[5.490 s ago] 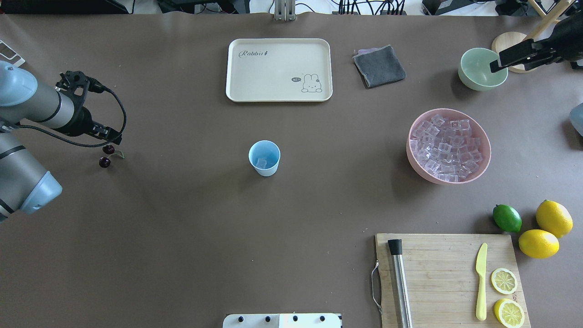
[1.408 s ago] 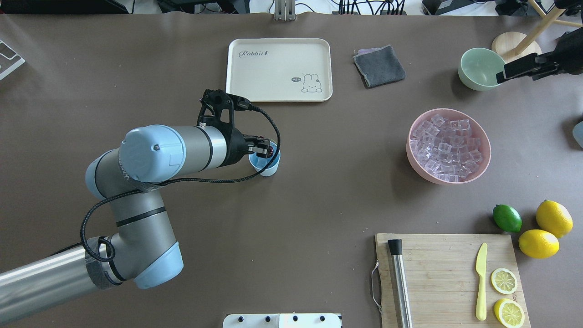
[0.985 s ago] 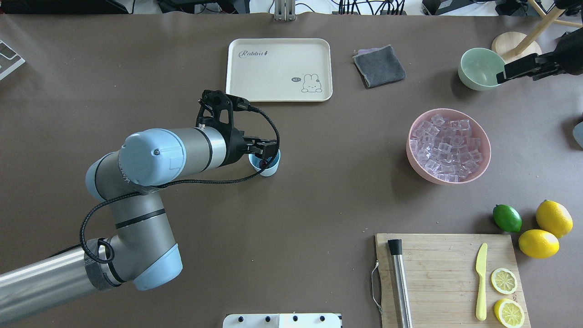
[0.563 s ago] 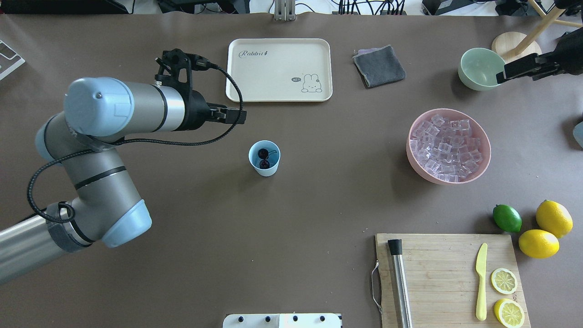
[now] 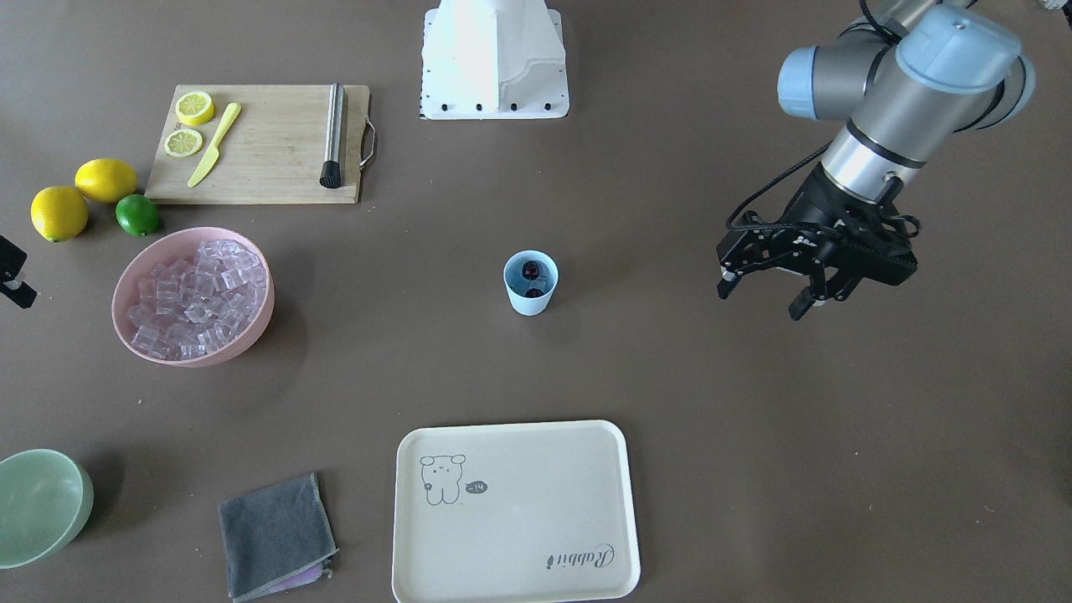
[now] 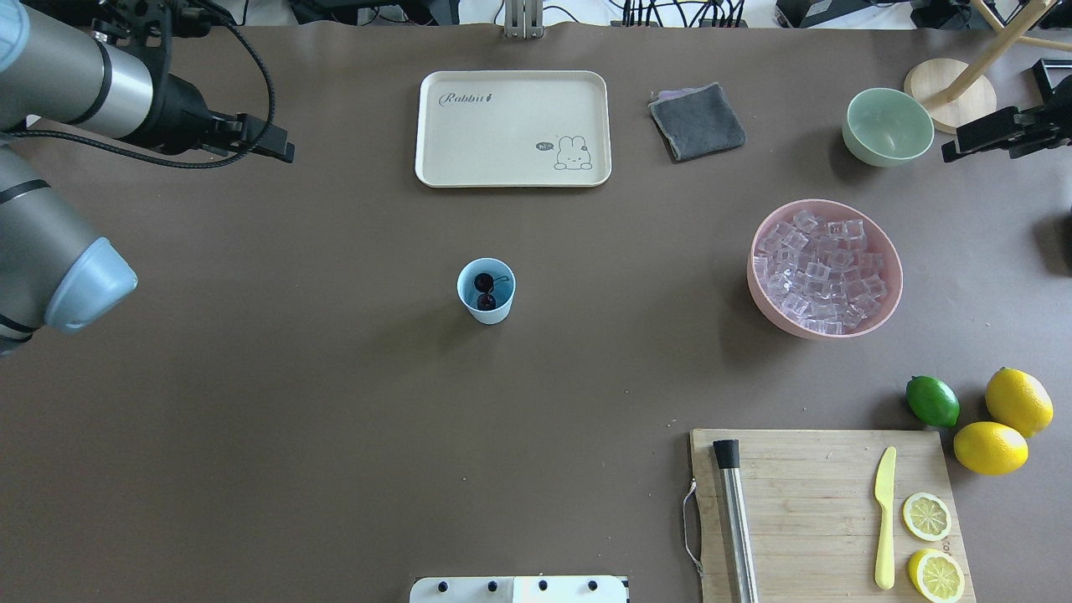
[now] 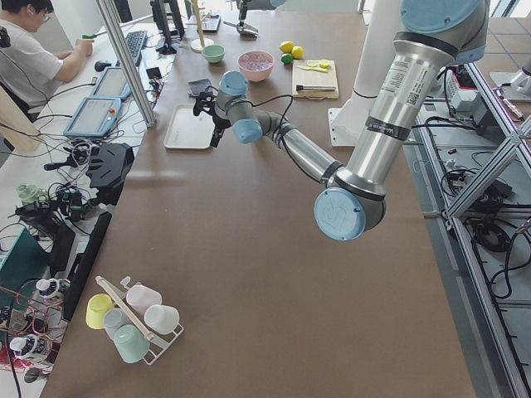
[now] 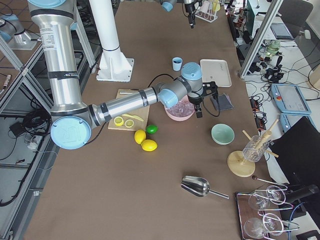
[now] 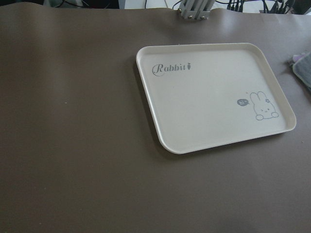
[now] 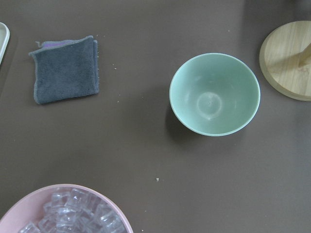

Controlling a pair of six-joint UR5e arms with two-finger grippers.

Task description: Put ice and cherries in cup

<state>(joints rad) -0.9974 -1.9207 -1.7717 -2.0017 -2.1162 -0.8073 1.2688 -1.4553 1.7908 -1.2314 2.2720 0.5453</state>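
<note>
Two dark red cherries [image 6: 486, 291] on thin stems are seen inside the pale blue cup [image 6: 492, 316], which is set upright in the middle of the surface [image 6: 335, 377]. The left tool [image 5: 760, 297] is held well apart from the cup, fingers spread and empty. The right tool is open and empty. Ice [image 6: 825, 272] is heaped in the pink bowl [image 6: 898, 280]; a tray [image 6: 502, 134] lies near the cup
</note>
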